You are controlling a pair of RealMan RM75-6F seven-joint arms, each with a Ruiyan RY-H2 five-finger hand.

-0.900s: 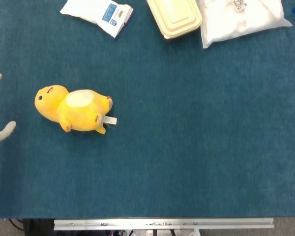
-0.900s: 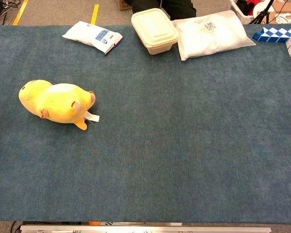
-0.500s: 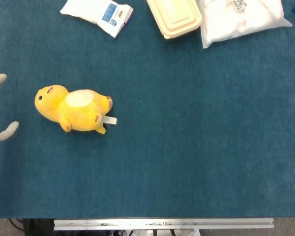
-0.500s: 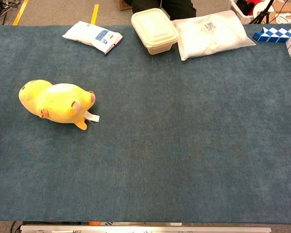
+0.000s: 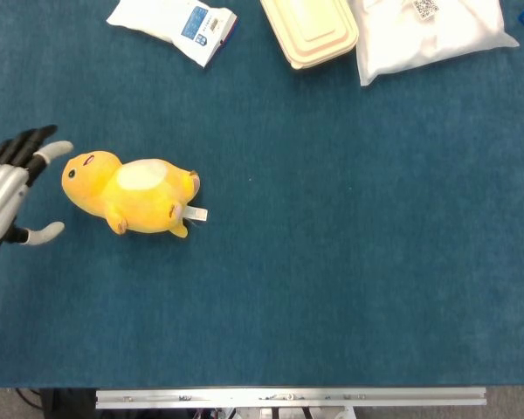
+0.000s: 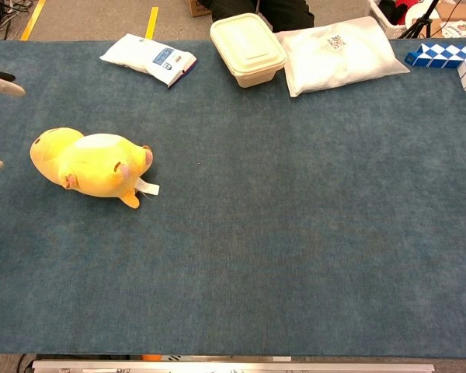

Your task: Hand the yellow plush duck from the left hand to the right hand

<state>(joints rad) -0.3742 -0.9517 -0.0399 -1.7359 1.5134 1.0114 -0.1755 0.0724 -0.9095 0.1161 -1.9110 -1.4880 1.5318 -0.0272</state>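
Note:
The yellow plush duck [image 5: 131, 194] lies on its side on the blue table cloth at the left, head pointing left, a white tag at its tail; the chest view shows the duck [image 6: 89, 165] in the same spot. My left hand [image 5: 9, 188] has come in from the left edge, fingers spread apart, holding nothing, just left of the duck's head and apart from it. Only its fingertips [image 6: 1, 85] show at the left edge of the chest view. My right hand shows in neither view.
Along the far edge lie a white snack packet [image 5: 176, 24], a beige lidded food box [image 5: 311, 30] and a white plastic bag [image 5: 426, 33]. A blue-and-white folding toy [image 6: 443, 58] sits at the far right. The metal table rail [image 5: 288, 398] runs along the near edge.
My left hand has moved right from the frame's edge toward the duck's head, fingers still spread. The duck has not moved.

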